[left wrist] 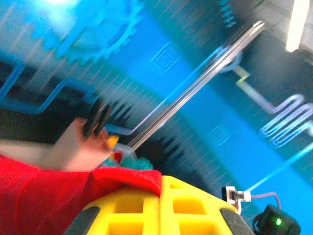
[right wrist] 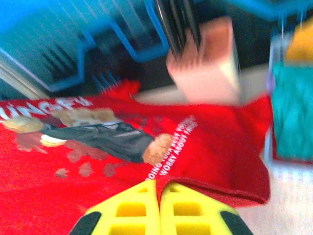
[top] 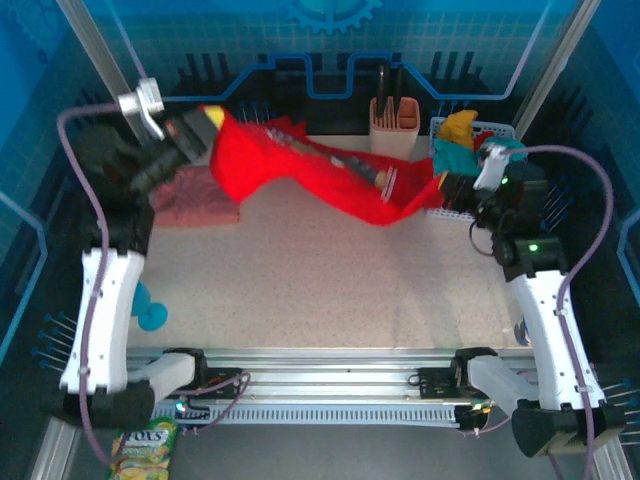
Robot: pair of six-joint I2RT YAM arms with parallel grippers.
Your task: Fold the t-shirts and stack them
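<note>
The red t-shirt (top: 300, 172) hangs stretched between the left gripper (top: 207, 128) and the right gripper (top: 447, 190), each clamped shut on an edge. The pink t-shirt (top: 195, 200) lies just below the left one. From the right wrist its cartoon print and white lettering read clearly just beyond the yellow fingers (right wrist: 132, 210), a mere dark streak from above; beneath both grippers spreads a speckled table (top: 330, 290), blue panels behind.

red t-shirt (top: 310, 175): stretched out across upper centre, running upper left to right, cartoon graphic and white lettering showing. pink t-shirt (top: 195, 200): folded flat on the table, upper left, partly under red's left end.
</note>
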